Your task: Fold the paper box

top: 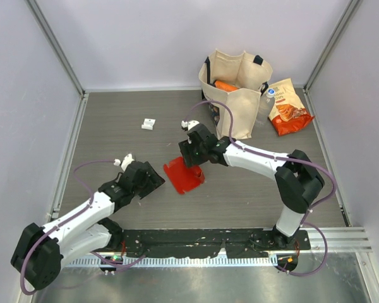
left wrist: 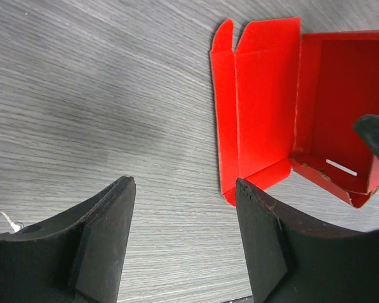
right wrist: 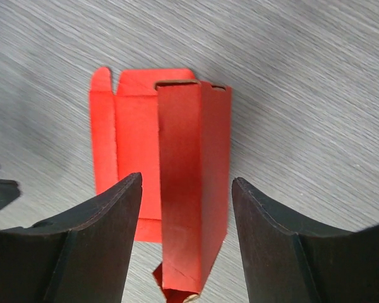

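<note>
The paper box (top: 184,175) is bright red card, partly folded, lying on the grey table between the two arms. In the left wrist view the paper box (left wrist: 271,107) lies open, its lid flap flat and its inside showing. In the right wrist view the paper box (right wrist: 192,189) shows a raised wall standing up between the fingers, with a flat flap to its left. My right gripper (right wrist: 186,189) is open and straddles that raised wall without touching it. My left gripper (left wrist: 184,189) is open and empty, just left of the box over bare table.
A beige tote bag (top: 235,95) stands at the back with an orange item inside. An orange-red snack bag (top: 289,107) lies to its right, beside a clear bottle (top: 266,104). A small white piece (top: 148,124) lies at the back left. Walls close three sides.
</note>
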Action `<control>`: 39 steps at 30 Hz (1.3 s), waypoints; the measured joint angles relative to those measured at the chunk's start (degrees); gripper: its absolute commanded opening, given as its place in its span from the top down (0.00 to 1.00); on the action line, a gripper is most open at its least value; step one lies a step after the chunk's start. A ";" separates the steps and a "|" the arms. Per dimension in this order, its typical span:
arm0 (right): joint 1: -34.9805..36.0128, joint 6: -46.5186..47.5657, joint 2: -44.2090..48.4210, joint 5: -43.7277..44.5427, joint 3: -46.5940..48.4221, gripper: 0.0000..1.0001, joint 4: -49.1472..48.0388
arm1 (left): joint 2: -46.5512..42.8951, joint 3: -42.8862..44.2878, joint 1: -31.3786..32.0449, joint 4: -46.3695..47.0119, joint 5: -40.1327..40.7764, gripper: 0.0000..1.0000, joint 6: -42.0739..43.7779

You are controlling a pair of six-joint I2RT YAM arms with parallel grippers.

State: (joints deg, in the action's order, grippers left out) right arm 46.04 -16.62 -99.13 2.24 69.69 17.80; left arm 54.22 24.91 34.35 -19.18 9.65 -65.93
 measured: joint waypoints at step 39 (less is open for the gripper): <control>-12.76 -43.71 11.74 -8.81 -39.82 0.44 -39.54 | 6.19 7.15 -0.31 9.90 -13.18 0.13 13.60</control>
State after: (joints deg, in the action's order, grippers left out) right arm 33.28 -60.34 -87.39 -6.57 29.87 -21.74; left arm 60.40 32.05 34.04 -9.28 -3.53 -52.34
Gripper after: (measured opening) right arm 0.555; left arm 0.838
